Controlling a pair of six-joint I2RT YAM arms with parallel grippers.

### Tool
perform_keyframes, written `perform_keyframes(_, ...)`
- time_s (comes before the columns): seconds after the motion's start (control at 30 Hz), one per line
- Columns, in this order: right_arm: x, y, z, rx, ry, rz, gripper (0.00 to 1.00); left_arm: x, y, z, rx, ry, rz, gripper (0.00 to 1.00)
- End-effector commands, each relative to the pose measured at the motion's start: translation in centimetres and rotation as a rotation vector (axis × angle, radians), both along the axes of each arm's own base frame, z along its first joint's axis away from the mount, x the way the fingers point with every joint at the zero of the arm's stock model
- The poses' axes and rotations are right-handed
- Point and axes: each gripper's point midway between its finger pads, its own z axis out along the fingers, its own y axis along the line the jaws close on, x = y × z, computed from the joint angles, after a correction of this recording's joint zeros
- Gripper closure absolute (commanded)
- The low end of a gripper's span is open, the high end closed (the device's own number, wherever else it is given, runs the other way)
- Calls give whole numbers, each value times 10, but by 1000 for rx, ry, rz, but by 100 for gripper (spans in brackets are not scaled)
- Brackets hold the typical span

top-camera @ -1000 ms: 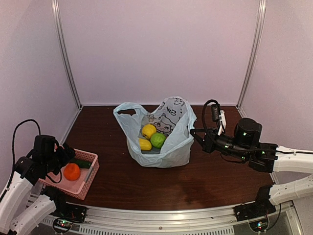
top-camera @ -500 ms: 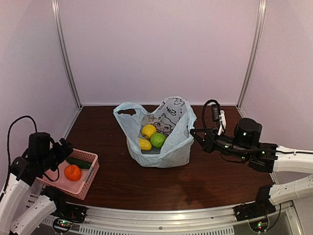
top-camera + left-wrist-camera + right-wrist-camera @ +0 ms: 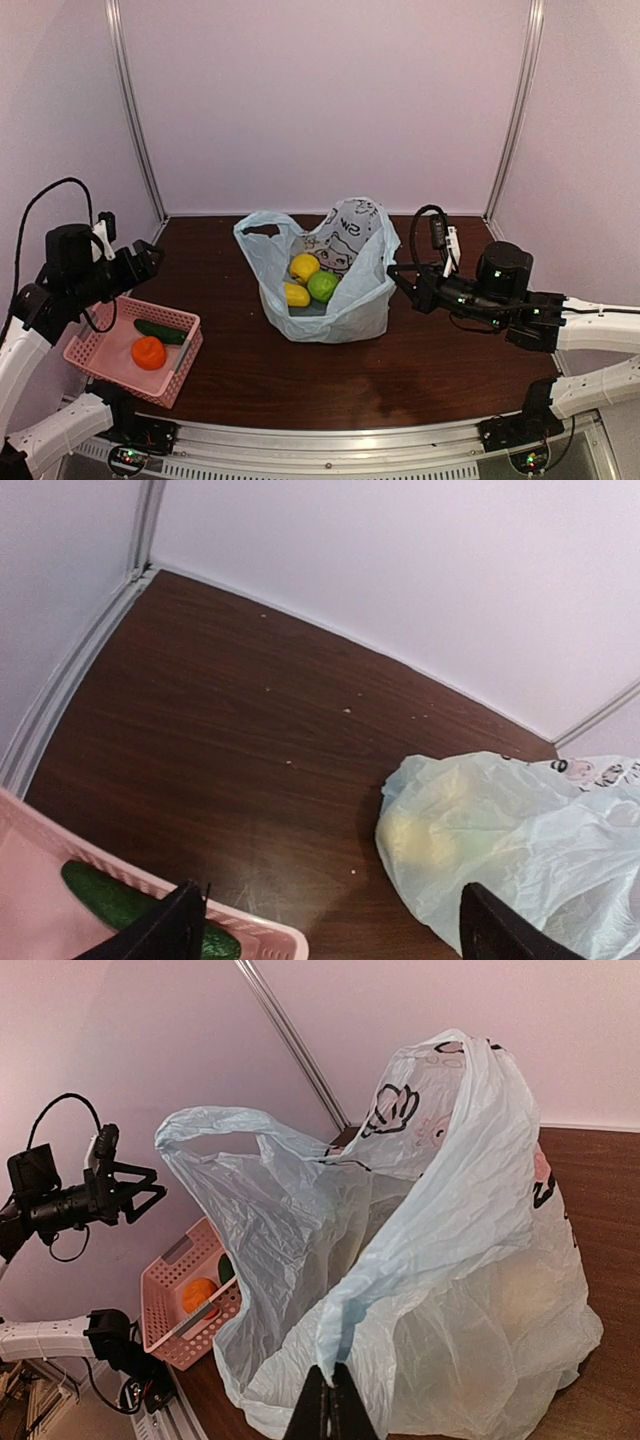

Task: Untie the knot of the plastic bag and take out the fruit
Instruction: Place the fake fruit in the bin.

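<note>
Dark wood table (image 3: 450, 370), pale walls (image 3: 330, 100). At centre the plastic bag (image 3: 340, 305) stands with mouth open, handle loops (image 3: 262, 222) apart. Two yellow fruit (image 3: 304, 267) and a green fruit (image 3: 322, 287) lie inside. On its right edge the right gripper (image 3: 395, 277) is fully closed, pinching a fold of the film. Off to the left the left gripper (image 3: 148, 262) hangs by the far side of the pink basket (image 3: 185, 355), fingers (image 3: 180, 925) spread wide, nothing between them — basket holds an orange fruit (image 3: 148, 352) and a cucumber (image 3: 160, 331).
</note>
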Motion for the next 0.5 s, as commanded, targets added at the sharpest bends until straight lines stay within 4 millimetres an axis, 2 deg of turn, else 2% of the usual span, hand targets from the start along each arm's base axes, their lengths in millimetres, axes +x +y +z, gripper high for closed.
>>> perform_keyframes(0.0, 5, 2, 14, 6, -33, -6, 100, 17, -42, 65, -7, -200, -247, 13)
perform_keyframes(0.13, 7, 9, 20, -19, -49, 14, 100, 22, -65, 105, 9, -283, -342, 15)
perform_keyframes(0.2, 7, 12, 20, -21, -48, 21, 100, 23, -84, 122, 12, -314, -401, 15)
perform_keyframes(0.47, 9, 13, 19, -7, -38, 16, 100, 9, -192, 164, 44, -403, -680, 15)
